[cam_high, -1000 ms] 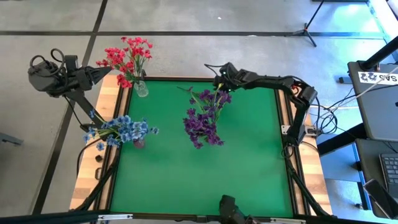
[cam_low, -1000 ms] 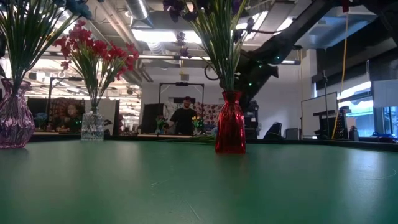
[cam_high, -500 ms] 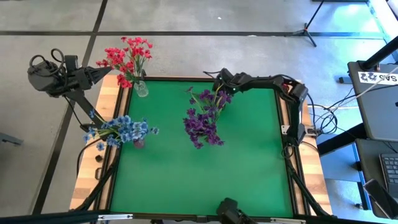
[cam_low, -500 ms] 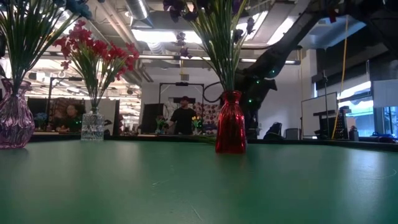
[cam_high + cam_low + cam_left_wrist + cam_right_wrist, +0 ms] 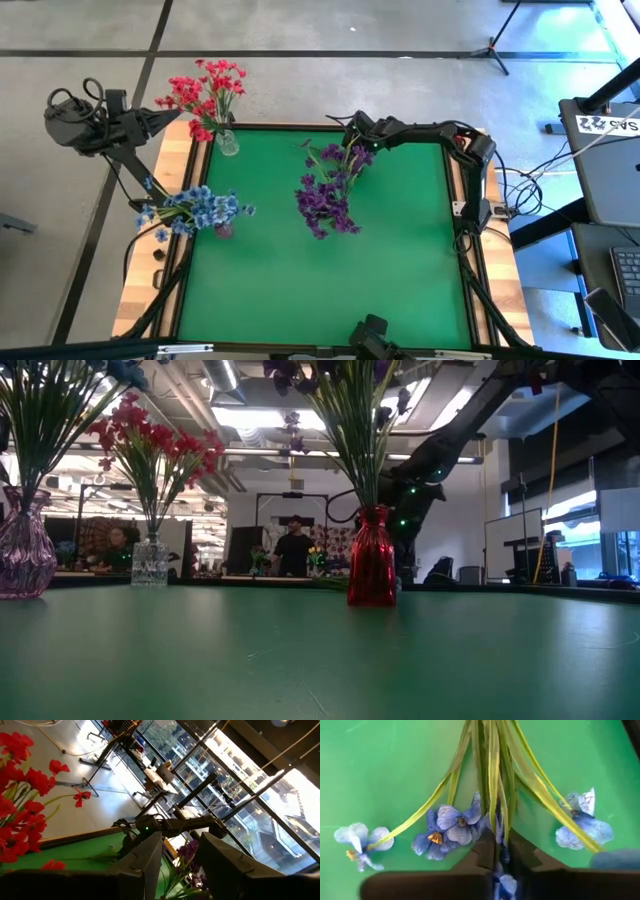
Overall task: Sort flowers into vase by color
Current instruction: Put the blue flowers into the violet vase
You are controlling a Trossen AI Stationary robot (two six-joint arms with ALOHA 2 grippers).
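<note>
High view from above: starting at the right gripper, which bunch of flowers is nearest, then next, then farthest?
Measured from the right gripper, at the mat's far edge:
1. Purple flowers, right beside it, mid-mat.
2. Red flowers, at the far-left corner.
3. Blue flowers, on the left edge, farthest.

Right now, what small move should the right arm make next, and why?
Probably lift straight up. The right jaws look closed on the stems of a blue sprig lying on the green mat, so it must clear the mat before going to the blue bunch.
</note>
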